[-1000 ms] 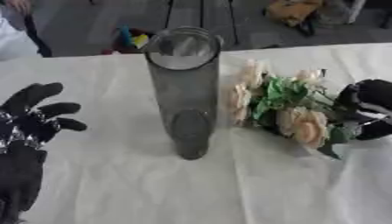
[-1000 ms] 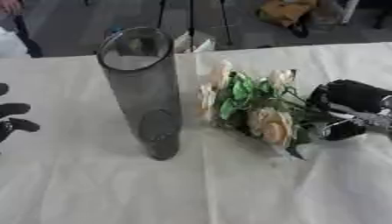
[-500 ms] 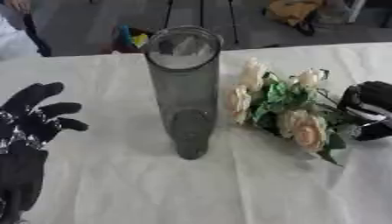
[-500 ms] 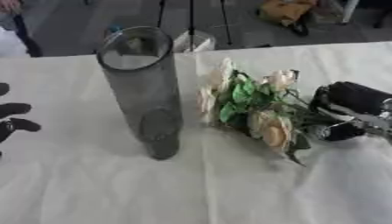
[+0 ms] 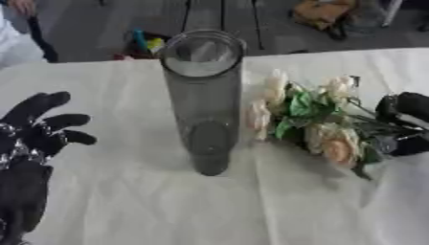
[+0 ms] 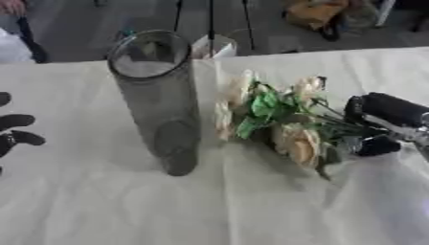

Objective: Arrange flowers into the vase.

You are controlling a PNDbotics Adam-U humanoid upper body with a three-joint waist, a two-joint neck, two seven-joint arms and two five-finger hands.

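Tall clear vase [image 5: 204, 100] standing upright mid-desk [image 5: 251, 210], nothing inside yet, with the bunch of flowers [image 5: 311, 122] lying just beside it on the right. Right hand [image 6: 387, 123] curled round the stems, fingers [image 6: 394, 109] closed on them; left hand [image 5: 32, 143] raised near the lower left, spread out and holding nothing. Best to lift the bunch high, tip the stems down over the open top, and go slow so as not to bump the vase.

Right hand [image 6: 387, 125] fingers hide the flowers' [image 6: 276, 117] stems.
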